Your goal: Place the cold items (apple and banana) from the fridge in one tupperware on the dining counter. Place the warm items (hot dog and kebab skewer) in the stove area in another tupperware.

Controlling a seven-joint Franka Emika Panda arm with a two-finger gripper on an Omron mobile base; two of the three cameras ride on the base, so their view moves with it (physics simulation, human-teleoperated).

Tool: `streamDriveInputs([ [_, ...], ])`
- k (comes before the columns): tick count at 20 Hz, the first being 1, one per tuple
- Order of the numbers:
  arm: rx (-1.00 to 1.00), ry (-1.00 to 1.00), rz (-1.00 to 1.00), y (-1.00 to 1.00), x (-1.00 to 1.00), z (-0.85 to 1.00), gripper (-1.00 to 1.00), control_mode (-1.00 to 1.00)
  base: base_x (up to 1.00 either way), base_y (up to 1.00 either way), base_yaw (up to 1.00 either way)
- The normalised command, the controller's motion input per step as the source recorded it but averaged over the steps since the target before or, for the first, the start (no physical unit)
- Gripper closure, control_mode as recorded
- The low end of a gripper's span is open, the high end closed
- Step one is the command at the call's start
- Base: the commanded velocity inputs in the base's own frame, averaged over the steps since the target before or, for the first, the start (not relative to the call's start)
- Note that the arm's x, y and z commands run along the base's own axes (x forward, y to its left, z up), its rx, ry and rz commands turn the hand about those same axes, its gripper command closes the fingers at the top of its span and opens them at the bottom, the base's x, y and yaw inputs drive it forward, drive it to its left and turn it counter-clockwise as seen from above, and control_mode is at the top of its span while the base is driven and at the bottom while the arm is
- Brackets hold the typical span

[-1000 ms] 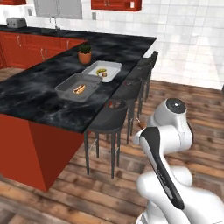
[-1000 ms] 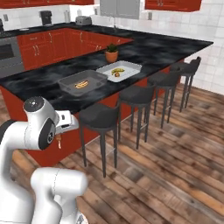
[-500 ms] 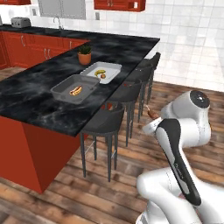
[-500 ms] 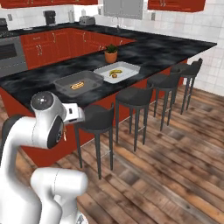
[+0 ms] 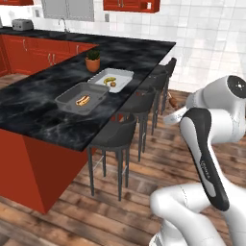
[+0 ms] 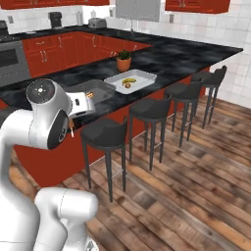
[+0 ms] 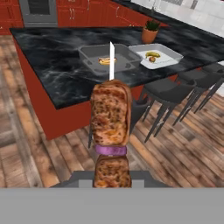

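The gripper is squeezed tight on the kebab skewer, holding it by its low end so the meat and the pointy stick aim out ahead. That keeps the food safe while the robot rides to the counter.

Far ahead on the black dining counter sit two tubs side by side. The grey tupperware on the left has the hot dog, so I think the skewer goes there. The white tupperware, just right of it, has the banana and apple. A plant pot stands behind them.
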Motion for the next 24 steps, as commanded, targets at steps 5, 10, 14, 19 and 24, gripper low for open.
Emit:
streamDriveInputs([
  [5,0.0,0.0,0.0,0.0,0.0,0.0,1.0,1.0,0.88,-0.16,0.28],
  [10,0.0,0.0,0.0,0.0,0.0,0.0,1.0,1.0,0.7,-0.16,0.61],
  [14,0.0,0.0,0.0,0.0,0.0,0.0,1.0,1.0,0.58,-0.45,0.64],
  [19,0.0,0.0,0.0,0.0,0.0,0.0,1.0,1.0,0.52,-0.64,0.56],
  [24,0.0,0.0,0.0,0.0,0.0,0.0,1.0,1.0,0.5,-0.68,0.5],
])
